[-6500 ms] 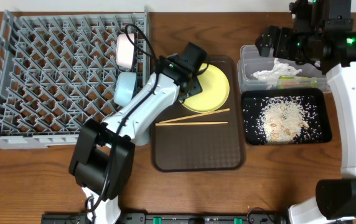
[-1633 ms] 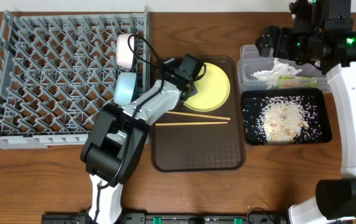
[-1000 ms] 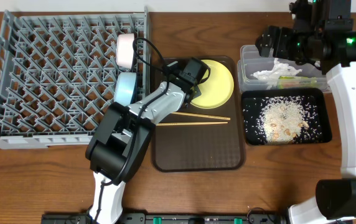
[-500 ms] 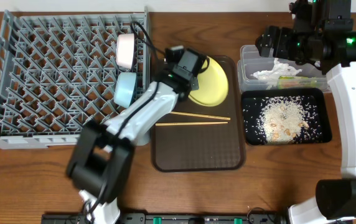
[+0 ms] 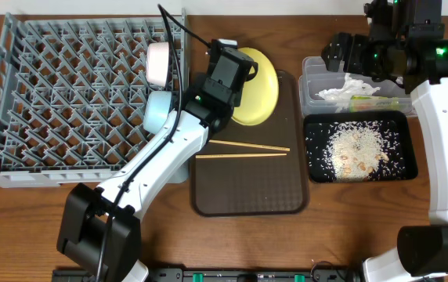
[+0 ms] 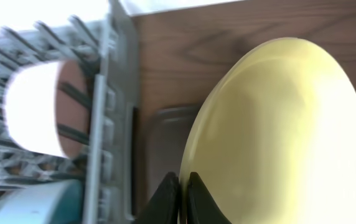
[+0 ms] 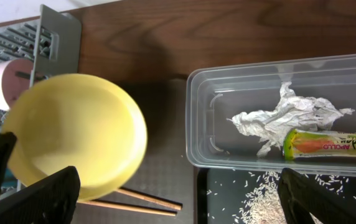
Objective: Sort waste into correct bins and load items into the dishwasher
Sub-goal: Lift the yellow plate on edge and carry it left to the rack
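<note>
My left gripper is shut on the rim of the yellow-green plate, which hangs tilted on edge above the back of the brown tray. In the left wrist view the gripper pinches the plate at its left edge. A white cup and a light-blue bowl stand in the grey dishwasher rack at its right side. Two chopsticks lie on the brown tray. My right gripper hovers open above the bins, holding nothing.
The clear tub holds crumpled tissue and the green-and-orange wrapper. The black tray in front of it holds scattered rice. The brown serving tray sits between rack and bins.
My left gripper has lifted the plate off the brown tray, tipped it on edge and carried it back and left. The right arm has not moved.
</note>
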{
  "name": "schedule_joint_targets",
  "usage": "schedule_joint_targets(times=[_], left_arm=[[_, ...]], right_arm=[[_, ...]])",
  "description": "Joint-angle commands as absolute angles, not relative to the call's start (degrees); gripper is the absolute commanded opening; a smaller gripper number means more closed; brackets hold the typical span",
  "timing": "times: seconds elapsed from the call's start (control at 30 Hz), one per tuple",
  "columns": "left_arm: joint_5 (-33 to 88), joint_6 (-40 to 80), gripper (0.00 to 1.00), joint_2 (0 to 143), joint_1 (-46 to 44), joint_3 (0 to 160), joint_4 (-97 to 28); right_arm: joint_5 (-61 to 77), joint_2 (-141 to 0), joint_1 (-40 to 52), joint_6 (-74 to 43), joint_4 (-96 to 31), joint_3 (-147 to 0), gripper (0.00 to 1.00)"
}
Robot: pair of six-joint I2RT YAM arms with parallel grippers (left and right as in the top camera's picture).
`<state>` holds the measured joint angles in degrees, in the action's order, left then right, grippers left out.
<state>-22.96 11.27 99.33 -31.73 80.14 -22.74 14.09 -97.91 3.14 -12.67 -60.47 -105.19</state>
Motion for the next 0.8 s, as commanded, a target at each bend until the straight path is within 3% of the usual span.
schedule_joint_targets(times=[0.0, 0.27, 0.77], left_arm=[[-33.1, 6.1, 0.07, 97.1, -31.7, 80.2, -22.5], [-51.1, -5.9, 0.07, 95.2, -31.7, 80.2, -15.4], [-59.4, -32.1, 0.07, 92.2, -26.0, 80.2, 5.1]], right_arm=[[13.9, -98.3, 3.4, -13.1, -60.5, -105.2, 0.99], [13.9, -98.3, 3.4, -13.1, -60.6, -105.2, 0.99], [13.9, -98.3, 3.4, -13.1, -60.6, -105.2, 0.99]])
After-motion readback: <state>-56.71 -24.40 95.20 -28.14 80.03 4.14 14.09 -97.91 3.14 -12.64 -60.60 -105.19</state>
